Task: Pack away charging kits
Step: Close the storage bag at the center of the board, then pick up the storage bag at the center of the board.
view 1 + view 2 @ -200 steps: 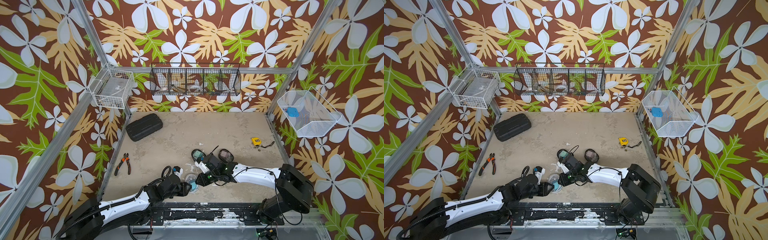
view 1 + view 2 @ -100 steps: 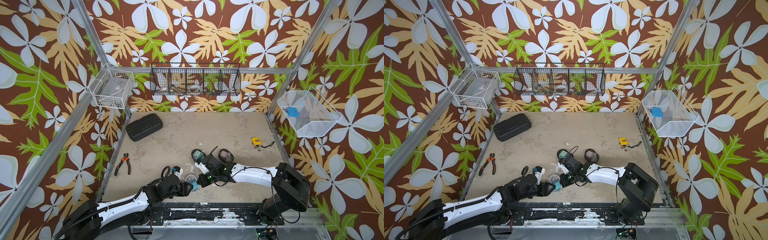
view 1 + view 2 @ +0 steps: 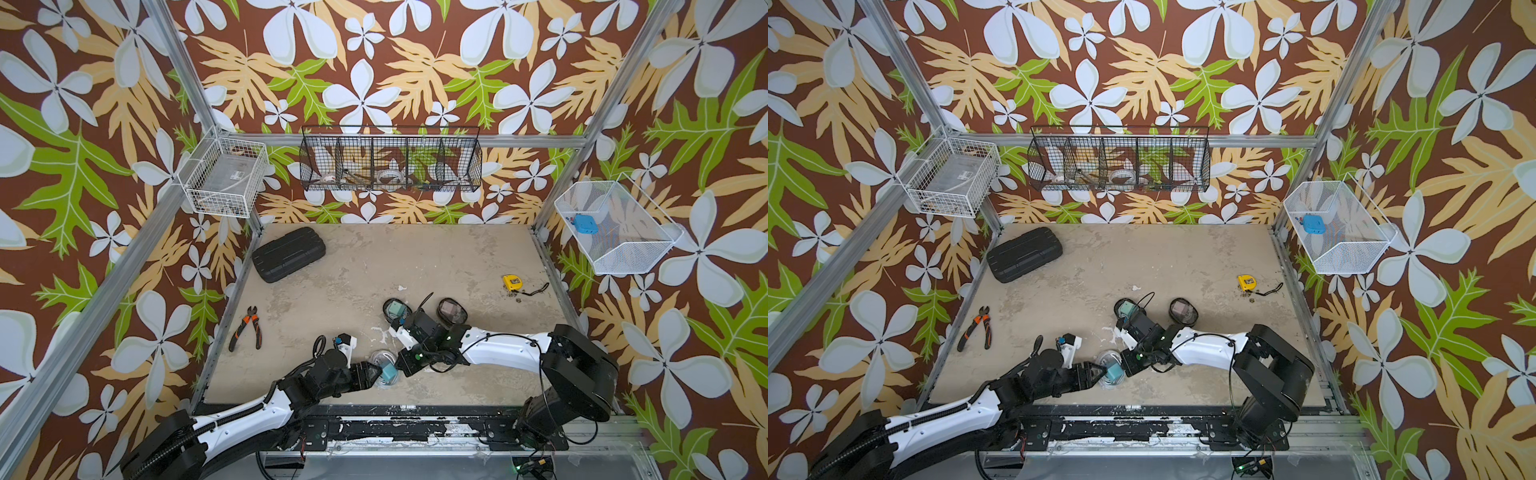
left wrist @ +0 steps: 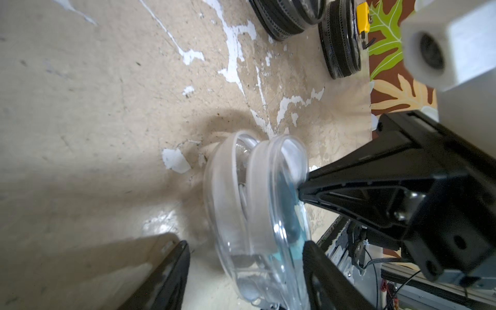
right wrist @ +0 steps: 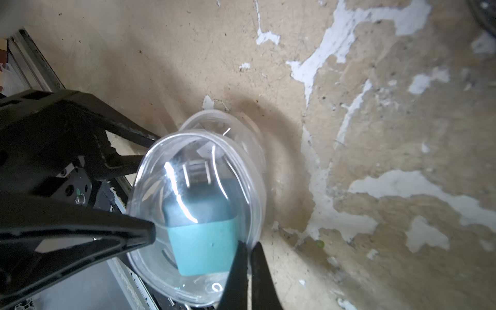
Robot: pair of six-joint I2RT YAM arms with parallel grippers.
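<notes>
A clear oval pouch (image 3: 383,360) lies near the table's front edge, its lid (image 5: 171,171) raised over a teal plug (image 5: 205,249). My right gripper (image 5: 250,264) is shut on the lid's rim. My left gripper (image 4: 244,271) stands open, one finger on each side of the pouch (image 4: 252,214), and neither finger presses it. In both top views the two grippers (image 3: 375,371) (image 3: 400,360) meet at this pouch (image 3: 1109,360). Behind them lie two black-rimmed pouches, one holding a mint plug (image 3: 395,309) and one holding a pink plug (image 3: 452,311).
A large black ribbed case (image 3: 289,253) lies at the back left. Orange-handled pliers (image 3: 249,332) are at the left edge and a yellow tape measure (image 3: 512,282) at the right. Wire baskets hang on the walls, and the right one holds a blue plug block (image 3: 585,223).
My left gripper has opened wider around the clear pouch. My right gripper has closed on the lid's rim. Both arms have hardly shifted.
</notes>
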